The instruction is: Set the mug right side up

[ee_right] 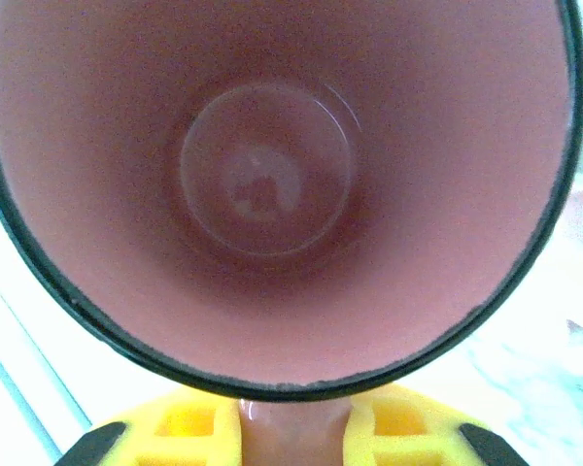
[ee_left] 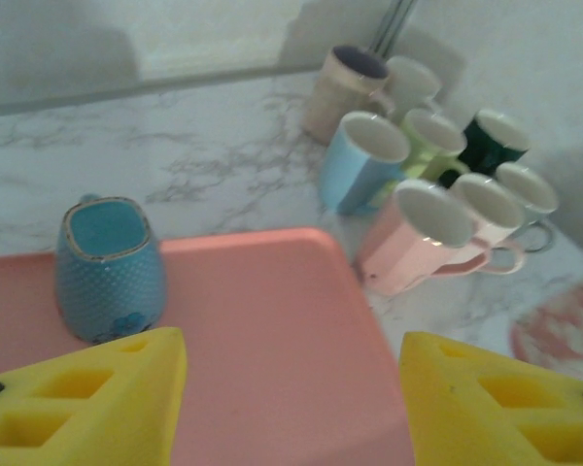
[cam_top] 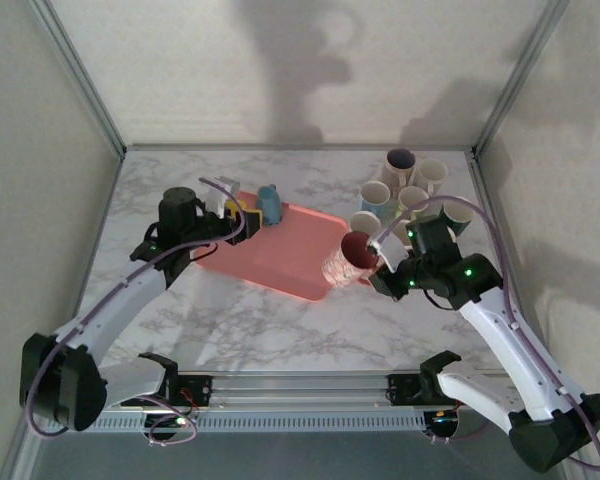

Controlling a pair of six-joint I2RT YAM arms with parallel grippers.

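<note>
The pink patterned ceramic mug tilts near-sideways, mouth toward the right hand, which seems clamped on its handle. The left hand hangs spread and empty above a pink rectangular tray holding an upside-down blue mug.

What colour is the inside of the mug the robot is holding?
The mug is pink inside with a dark rim. Best in the right wrist view.

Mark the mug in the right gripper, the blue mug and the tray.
patterned mug (cam_top: 340,266): top external view, on its outer wall.
blue mug (ee_left: 107,291): left wrist view, on its dotted side.
pink tray (cam_top: 290,255): top external view, on bare floor.
</note>
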